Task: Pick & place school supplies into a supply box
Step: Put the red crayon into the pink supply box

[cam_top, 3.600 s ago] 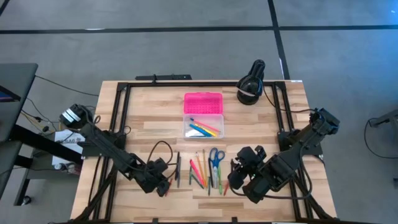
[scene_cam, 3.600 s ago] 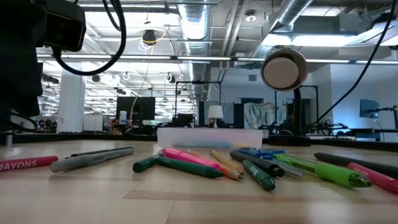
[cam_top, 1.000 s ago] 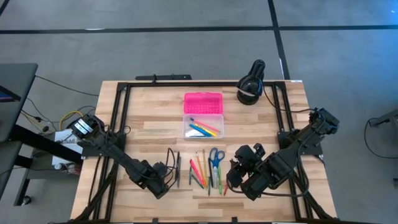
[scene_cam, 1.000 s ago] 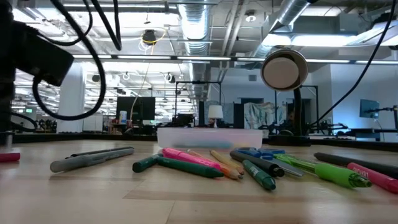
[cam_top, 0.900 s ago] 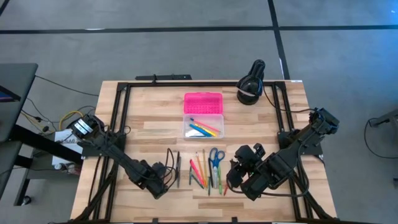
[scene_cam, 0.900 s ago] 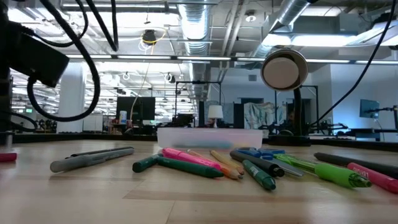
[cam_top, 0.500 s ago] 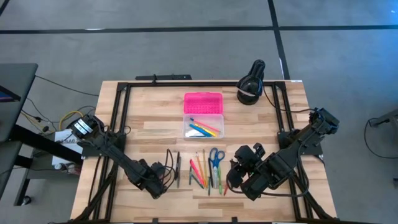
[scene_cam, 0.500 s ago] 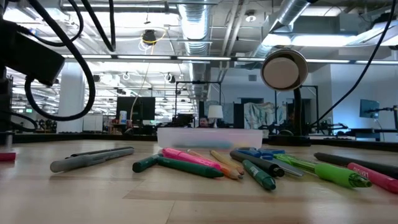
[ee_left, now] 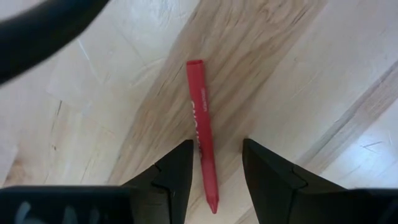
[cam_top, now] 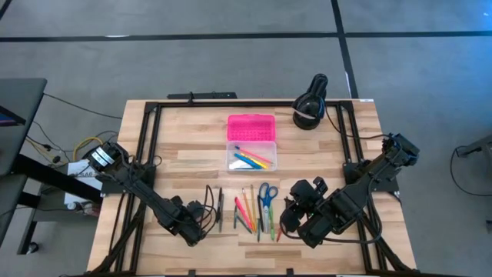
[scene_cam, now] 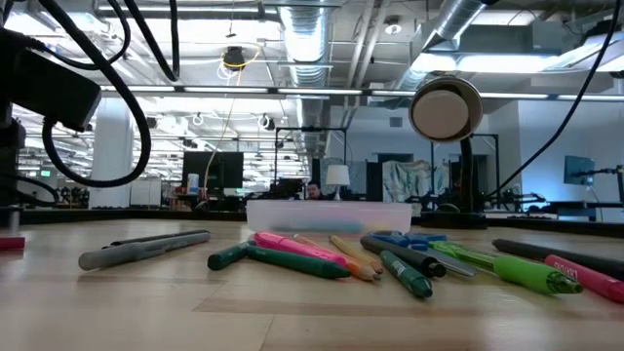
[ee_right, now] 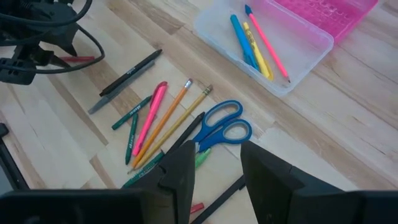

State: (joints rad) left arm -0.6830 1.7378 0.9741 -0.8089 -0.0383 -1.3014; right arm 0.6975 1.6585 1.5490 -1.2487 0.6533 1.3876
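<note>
The red crayon (ee_left: pixel 203 134) lies flat on the table (ee_left: pixel 298 74) between the open, empty fingers of the left pincer (ee_left: pixel 216 167), so the pick step is in hand; next, close squarely on it.

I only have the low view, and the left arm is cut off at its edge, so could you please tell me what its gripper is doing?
Observer: The left gripper is open and low, with one finger on either side of a red crayon that lies flat on the table.
Operator: Thank you. Is anything packed yet?
Observer: Yes. The supply box stands open and its clear base holds three pens: one blue, one yellow and one pink.
Operator: And the other arm?
Observer: The right gripper hangs open and empty beside the loose pile, nearest the blue-handled scissors.
</note>
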